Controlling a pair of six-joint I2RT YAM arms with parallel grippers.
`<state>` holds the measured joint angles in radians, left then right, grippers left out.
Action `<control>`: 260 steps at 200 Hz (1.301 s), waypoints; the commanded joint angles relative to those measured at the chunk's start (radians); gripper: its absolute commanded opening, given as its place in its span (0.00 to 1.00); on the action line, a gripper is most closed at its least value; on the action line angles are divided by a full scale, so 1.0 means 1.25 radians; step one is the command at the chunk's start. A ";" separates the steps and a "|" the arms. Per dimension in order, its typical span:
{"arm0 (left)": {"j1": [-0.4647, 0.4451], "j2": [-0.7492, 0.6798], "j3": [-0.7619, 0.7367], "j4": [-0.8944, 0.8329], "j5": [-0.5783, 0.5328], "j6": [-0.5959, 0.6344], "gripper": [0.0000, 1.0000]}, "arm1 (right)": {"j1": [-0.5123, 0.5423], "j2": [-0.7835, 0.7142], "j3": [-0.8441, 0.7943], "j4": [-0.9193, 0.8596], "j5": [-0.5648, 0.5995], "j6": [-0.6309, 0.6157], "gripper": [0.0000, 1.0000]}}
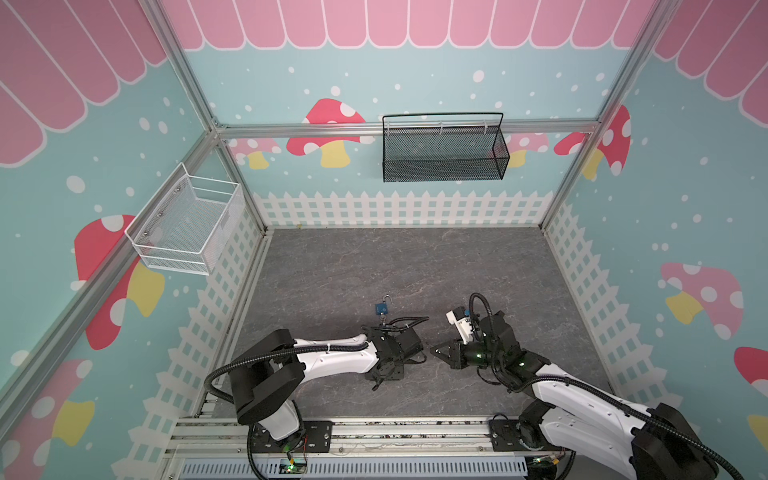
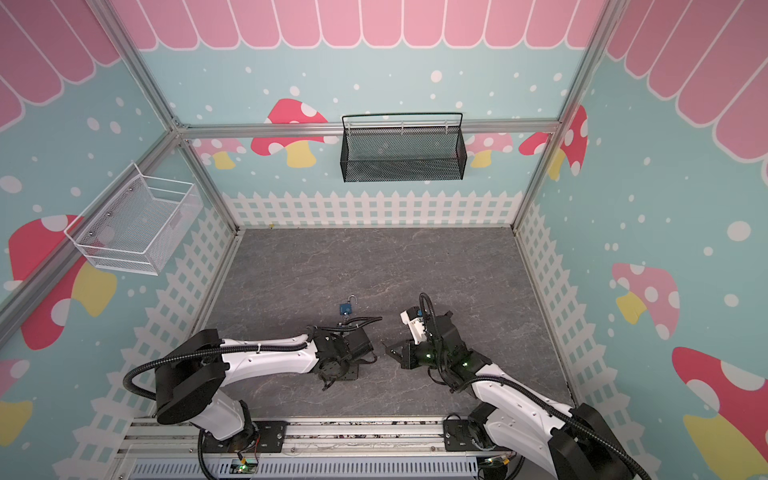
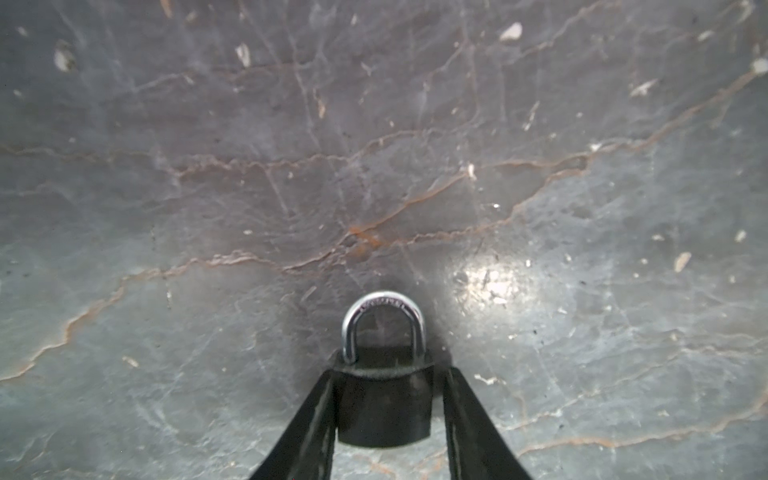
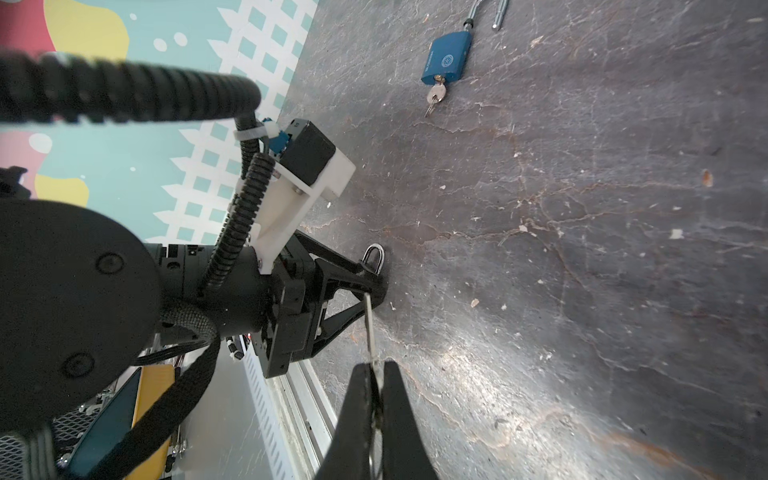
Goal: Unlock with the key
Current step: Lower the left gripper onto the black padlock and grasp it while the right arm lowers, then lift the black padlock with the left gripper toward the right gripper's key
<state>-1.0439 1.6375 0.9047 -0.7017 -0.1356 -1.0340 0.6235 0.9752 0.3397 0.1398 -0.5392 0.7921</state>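
Note:
A black padlock [image 3: 384, 411] with a shut silver shackle [image 3: 382, 307] sits between the fingers of my left gripper [image 3: 390, 370]. One finger touches its body and the other stands a narrow gap off. In the right wrist view only the shackle [image 4: 372, 257] shows at the left gripper [image 4: 376, 282]. My right gripper [image 4: 376, 365] is shut on a thin silver key [image 4: 370, 328], whose tip is still short of the left fingertips. In both top views the left gripper points down at the table [image 1: 415, 266] and the right one points toward it from higher up.
A blue padlock [image 1: 381, 308] [image 4: 446, 58] lies behind the left gripper with its shackle open and its own key [image 4: 435, 93] in it. A black mesh basket [image 1: 444, 149] hangs on the back wall and a white one [image 1: 187, 228] on the left wall.

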 commanded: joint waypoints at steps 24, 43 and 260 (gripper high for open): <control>0.000 0.034 -0.014 0.022 -0.002 -0.041 0.31 | 0.005 -0.015 -0.005 0.005 -0.007 -0.009 0.00; 0.006 0.029 -0.017 0.022 -0.005 -0.046 0.21 | 0.004 -0.020 -0.007 -0.003 0.001 -0.009 0.00; 0.096 -0.317 0.057 0.127 -0.157 -0.456 0.00 | 0.343 0.117 0.125 0.183 0.490 0.218 0.00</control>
<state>-0.9188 1.2701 0.9546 -0.5682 -0.3008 -1.5402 1.0431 1.1114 0.4862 0.2676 -0.0456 1.0016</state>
